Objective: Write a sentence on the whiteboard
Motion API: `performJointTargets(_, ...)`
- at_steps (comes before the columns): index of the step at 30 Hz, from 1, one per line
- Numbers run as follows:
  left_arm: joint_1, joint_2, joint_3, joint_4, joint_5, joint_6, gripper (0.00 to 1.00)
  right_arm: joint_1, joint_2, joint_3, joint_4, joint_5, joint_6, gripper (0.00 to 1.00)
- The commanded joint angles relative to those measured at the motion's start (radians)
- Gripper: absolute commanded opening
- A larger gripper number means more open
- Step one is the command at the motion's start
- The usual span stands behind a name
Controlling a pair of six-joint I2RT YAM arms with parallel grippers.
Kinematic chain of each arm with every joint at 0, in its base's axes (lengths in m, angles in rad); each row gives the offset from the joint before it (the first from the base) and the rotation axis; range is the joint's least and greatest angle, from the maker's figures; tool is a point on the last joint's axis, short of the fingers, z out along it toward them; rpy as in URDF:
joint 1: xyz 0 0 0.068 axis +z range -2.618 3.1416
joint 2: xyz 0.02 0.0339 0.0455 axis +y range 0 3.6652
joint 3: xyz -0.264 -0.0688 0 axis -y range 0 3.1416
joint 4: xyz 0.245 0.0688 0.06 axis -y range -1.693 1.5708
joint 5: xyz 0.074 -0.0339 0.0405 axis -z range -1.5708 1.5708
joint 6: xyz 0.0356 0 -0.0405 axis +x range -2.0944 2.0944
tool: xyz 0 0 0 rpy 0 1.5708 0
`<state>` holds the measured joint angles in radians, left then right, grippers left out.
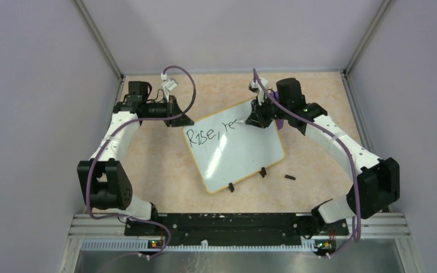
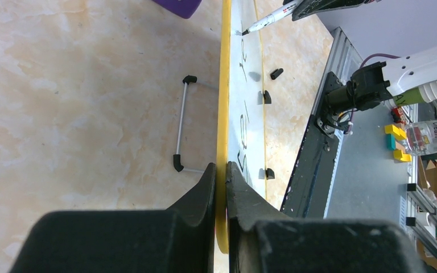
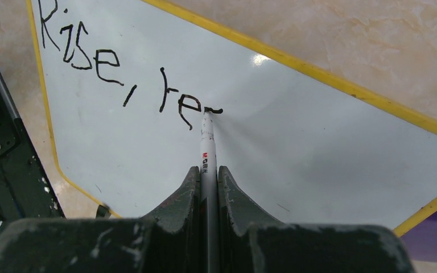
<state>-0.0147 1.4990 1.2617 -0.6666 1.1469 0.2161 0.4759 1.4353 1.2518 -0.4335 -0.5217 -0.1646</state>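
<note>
yellow-rimmed whiteboard (image 1: 244,159) reads "rise, re"; left gripper (image 2: 222,168) pinches its edge, right gripper (image 3: 209,170) clamps marker (image 3: 207,142)

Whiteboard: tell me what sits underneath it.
A purple block peeks out under the far corner of the whiteboard, and the left wrist view shows a wire stand behind it. How far either reaches under the board is hidden.

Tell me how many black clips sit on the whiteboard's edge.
2. Both on the near edge of the whiteboard: left clip, right clip. The far edge is partly hidden.
</note>
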Motion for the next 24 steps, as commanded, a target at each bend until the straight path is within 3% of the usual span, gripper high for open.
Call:
performJointTargets(1,-0.014,0.013,-0.001,-0.039,-0.012,0.024,0.00,0.009,-0.015,-0.015,0.024,0.023,-0.019,0.00)
performJointTargets(13,-0.013,0.008,-0.002,-0.039,-0.013,0.023,0.00,0.005,-0.075,-0.073,0.017,0.042,-0.024,0.00)
performJointTargets(24,-0.015,0.007,-0.001,-0.040,-0.016,0.020,0.00,-0.028,-0.044,-0.003,0.029,0.053,-0.020,0.00)
